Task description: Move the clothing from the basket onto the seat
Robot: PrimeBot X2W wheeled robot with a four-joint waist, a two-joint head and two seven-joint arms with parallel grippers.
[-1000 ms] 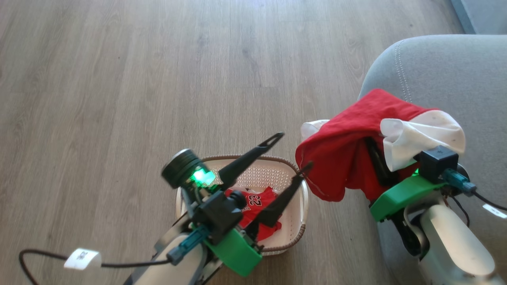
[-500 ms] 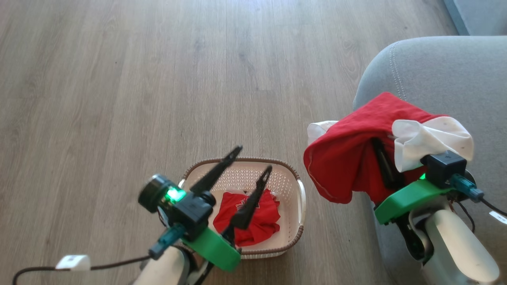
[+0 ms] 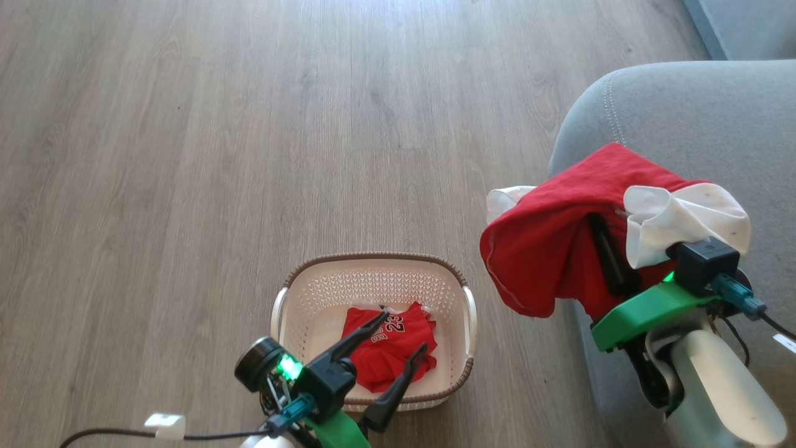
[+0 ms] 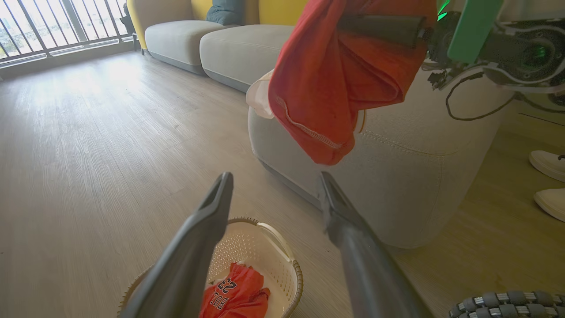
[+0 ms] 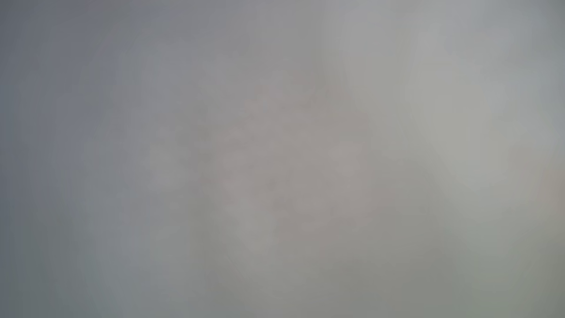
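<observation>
The cream basket stands on the floor with the red number 23 jersey crumpled inside. My left gripper is open above the basket's near side, nothing between its fingers; the left wrist view shows it over the basket and jersey. The red and white garment drapes over my right gripper, which is shut on it. One dark finger shows through a fold. The garment hangs at the left edge of the grey seat, partly over the floor. Cloth blurs the right wrist view.
Wood floor spreads left of and beyond the basket. In the left wrist view, more sofa cushions stand behind the seat, a railing runs at the back left, and a person's white shoes are at the right.
My left gripper has drawn back from over the basket's far rim to its near side, uncovering the jersey. The head camera has shifted slightly. My right arm keeps the garment up.
</observation>
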